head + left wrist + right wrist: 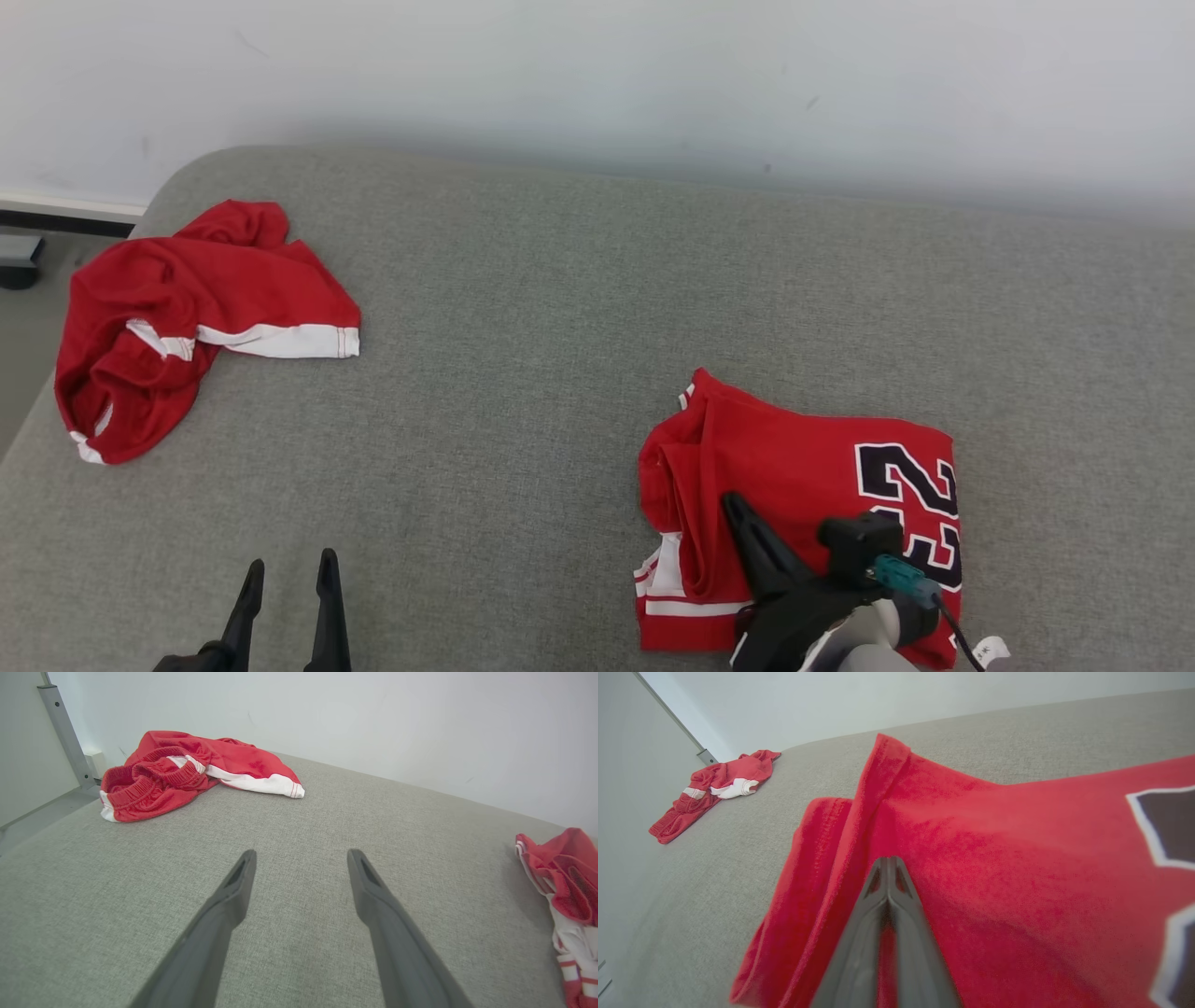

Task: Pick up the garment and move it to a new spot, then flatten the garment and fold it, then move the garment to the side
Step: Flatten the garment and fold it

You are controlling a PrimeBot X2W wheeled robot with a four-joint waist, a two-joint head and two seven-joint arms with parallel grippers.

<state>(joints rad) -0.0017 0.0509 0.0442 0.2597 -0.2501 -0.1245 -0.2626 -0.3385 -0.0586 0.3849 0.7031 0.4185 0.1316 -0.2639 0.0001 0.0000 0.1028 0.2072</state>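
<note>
Folded jersey (pixel 803 485) lies at the cushion's (pixel 560 327) front edge, right of centre. Right gripper (pixel 735 506) is nearer: fingers pressed together over the jersey's left half, no cloth seen between. Left gripper (pixel 290 560) spread wide, empty, well apart.

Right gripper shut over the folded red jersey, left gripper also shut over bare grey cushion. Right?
Not quite. The left gripper is open, fingers spread apart over the bare grey cushion, as the left wrist view shows. The right gripper is shut over the folded red jersey.
</note>
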